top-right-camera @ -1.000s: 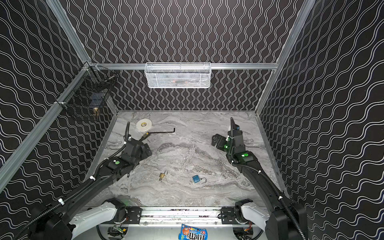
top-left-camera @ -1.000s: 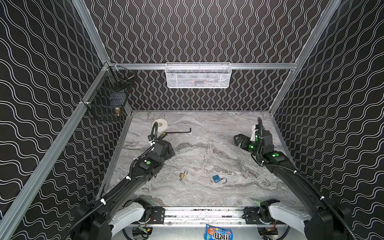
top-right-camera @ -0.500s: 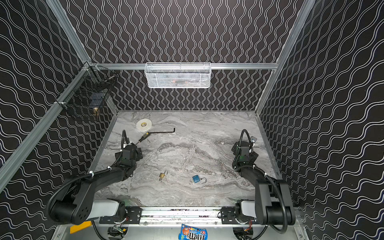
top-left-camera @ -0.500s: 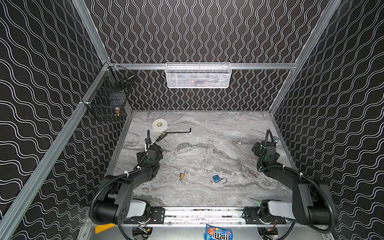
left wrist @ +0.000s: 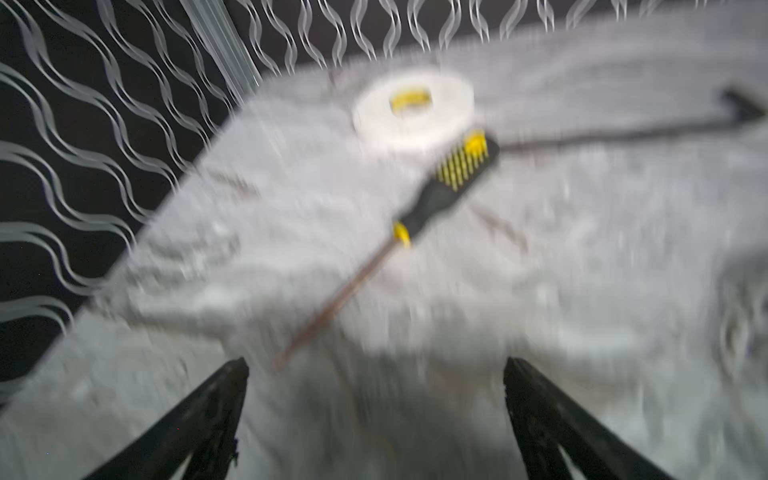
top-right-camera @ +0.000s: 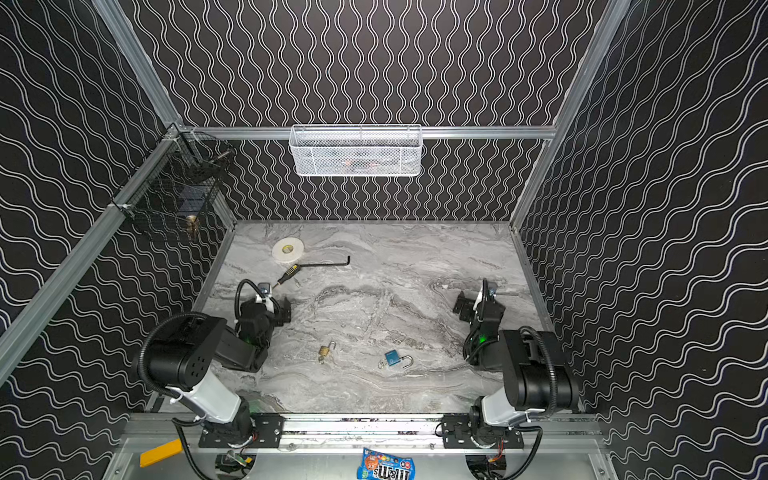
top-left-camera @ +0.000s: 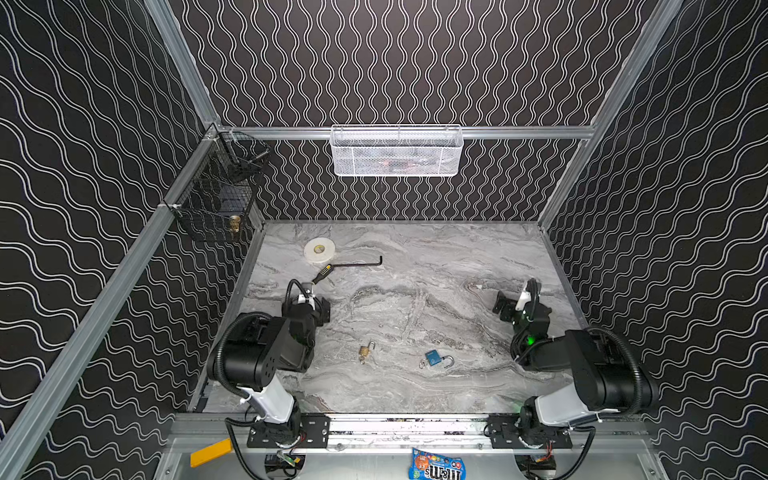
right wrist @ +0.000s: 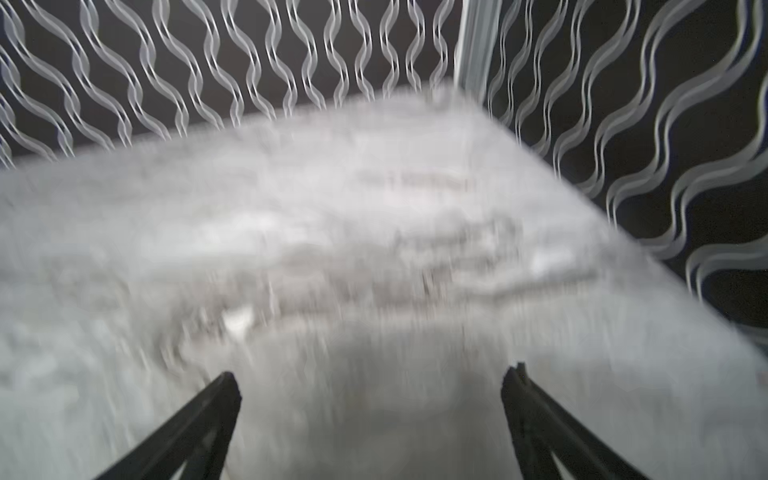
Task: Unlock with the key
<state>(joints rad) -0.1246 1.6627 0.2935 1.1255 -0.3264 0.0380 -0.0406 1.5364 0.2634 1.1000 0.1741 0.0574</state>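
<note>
Nearest my base, the blue padlock [top-left-camera: 433, 357] lies on the table [top-left-camera: 415, 257], and its shackle looks swung open. A brass padlock [top-left-camera: 365, 351] lies to its left. The key is too small for me to pick out. Farther out, my left gripper [left wrist: 374, 374] and right gripper [right wrist: 372, 376] both stand wide and hold nothing, well apart from the locks. Beyond the left one lie a screwdriver [left wrist: 446, 187] and a tape roll [left wrist: 413, 108]. Both wrist views are badly blurred.
</note>
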